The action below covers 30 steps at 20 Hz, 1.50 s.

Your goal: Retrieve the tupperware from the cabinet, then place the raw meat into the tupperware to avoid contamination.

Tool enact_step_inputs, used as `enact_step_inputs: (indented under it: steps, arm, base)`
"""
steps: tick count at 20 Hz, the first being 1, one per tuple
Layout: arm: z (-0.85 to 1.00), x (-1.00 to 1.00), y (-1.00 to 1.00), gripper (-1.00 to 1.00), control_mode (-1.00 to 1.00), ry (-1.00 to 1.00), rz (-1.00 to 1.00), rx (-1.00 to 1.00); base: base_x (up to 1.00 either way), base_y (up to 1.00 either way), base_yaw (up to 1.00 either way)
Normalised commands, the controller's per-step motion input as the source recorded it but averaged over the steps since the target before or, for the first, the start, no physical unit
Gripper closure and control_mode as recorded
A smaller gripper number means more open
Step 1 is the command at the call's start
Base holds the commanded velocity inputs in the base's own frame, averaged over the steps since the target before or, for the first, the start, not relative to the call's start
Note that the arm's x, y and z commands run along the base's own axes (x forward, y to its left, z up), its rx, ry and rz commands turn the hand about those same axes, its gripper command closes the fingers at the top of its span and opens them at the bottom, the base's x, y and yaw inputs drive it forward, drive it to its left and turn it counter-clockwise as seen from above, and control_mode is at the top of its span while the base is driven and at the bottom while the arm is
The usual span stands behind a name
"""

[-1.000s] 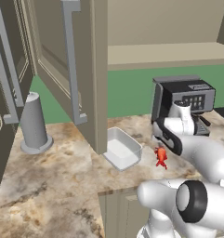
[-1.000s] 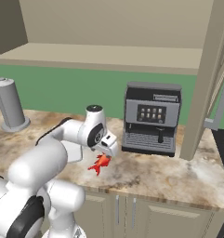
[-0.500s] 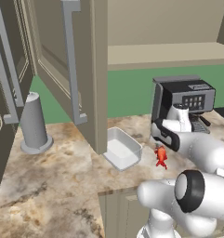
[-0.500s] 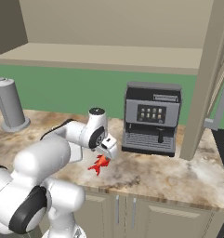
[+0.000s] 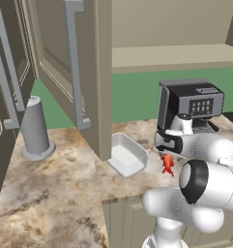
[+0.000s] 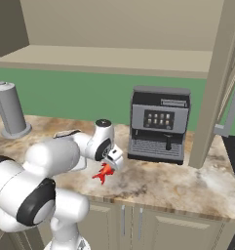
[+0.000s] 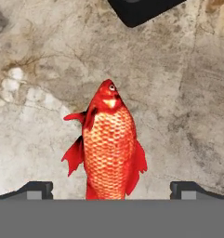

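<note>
The gripper (image 7: 111, 188) hangs low over the marbled counter (image 5: 65, 179) with its jaws spread wide and nothing between them gripped. Directly under it lies the raw meat (image 7: 108, 144), a red-orange fish with scales and fins. In the hand view the fish sits between the two dark fingertips (image 7: 36, 189), its head pointing away from the hand, and whether the tips touch it cannot be told.

In the left base view the fish (image 5: 167, 163) shows just below the hand, on the counter. The tupperware (image 5: 127, 155) rests on the counter near the gripper, off to its left in that view, open side up, apart from the fish. The coffee machine (image 6: 159, 124) stands just beyond the hand. Above and to the left of the gripper the cabinet (image 5: 84, 72) hangs with its door swung open. Farther left of the hand stands a grey cylinder (image 5: 36, 128).
</note>
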Motion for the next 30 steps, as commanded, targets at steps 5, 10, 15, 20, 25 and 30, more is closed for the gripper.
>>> enact_step_inputs:
  steps: [5,10,15,20,25,30]
  arm:
    - [-0.27,0.06,-0.03,-1.0,-1.0,0.0,-0.05,0.0]
    - [-0.23,0.01,-0.03,-1.0,-1.0,0.0,-0.05,0.0]
    - [-0.13,0.04,-0.02,-1.0,-1.0,0.0,-0.06,0.01]
    - [-0.18,0.05,-0.01,-1.0,-1.0,0.0,-0.1,0.0]
    - [-0.25,0.1,0.0,-1.0,-1.0,0.0,-0.1,0.0]
    - [-0.25,0.17,0.01,1.0,-1.0,0.0,-0.1,0.0]
  base:
    - [0.0,0.0,0.0]
    - [0.0,0.0,0.0]
    - [0.0,0.0,0.0]
    - [0.0,0.0,0.0]
    - [0.0,0.0,0.0]
    - [0.0,0.0,0.0]
